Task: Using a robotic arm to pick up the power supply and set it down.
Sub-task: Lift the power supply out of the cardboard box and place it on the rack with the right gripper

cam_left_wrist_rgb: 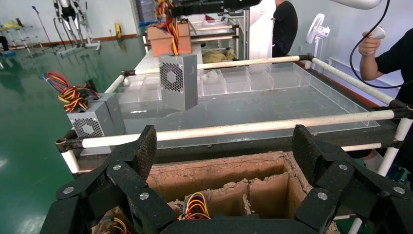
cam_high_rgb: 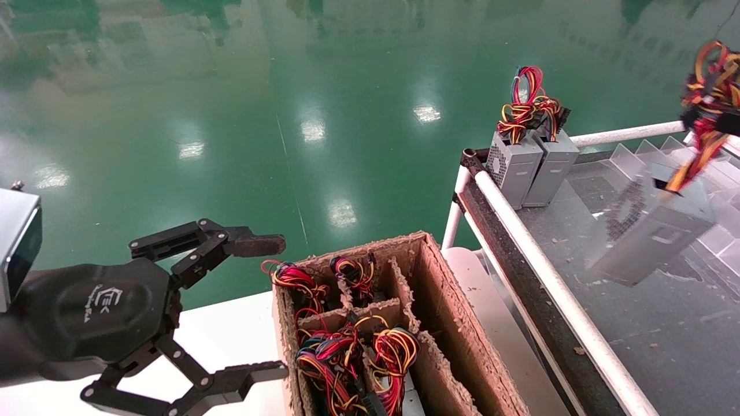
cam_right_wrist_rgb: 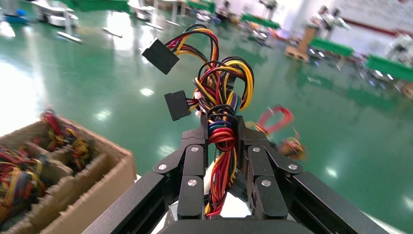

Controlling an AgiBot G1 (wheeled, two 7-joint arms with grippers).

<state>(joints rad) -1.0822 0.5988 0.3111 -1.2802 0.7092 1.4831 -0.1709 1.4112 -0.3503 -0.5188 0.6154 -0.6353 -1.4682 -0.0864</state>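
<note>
My right gripper is shut on the red, yellow and black wire bundle of a grey power supply. The box hangs tilted and blurred below that gripper, just above the rack's dark surface at the right. In the left wrist view the same power supply hangs with its perforated vent face toward me. My left gripper is open and holds nothing, at the lower left beside the cardboard box. Its two black fingers frame the box's far compartments.
Two more grey units with wires stand at the rack's near left corner. White pipe rails edge the rack, with clear dividers at its back. The cardboard box holds several wire bundles. A person stands beyond the rack.
</note>
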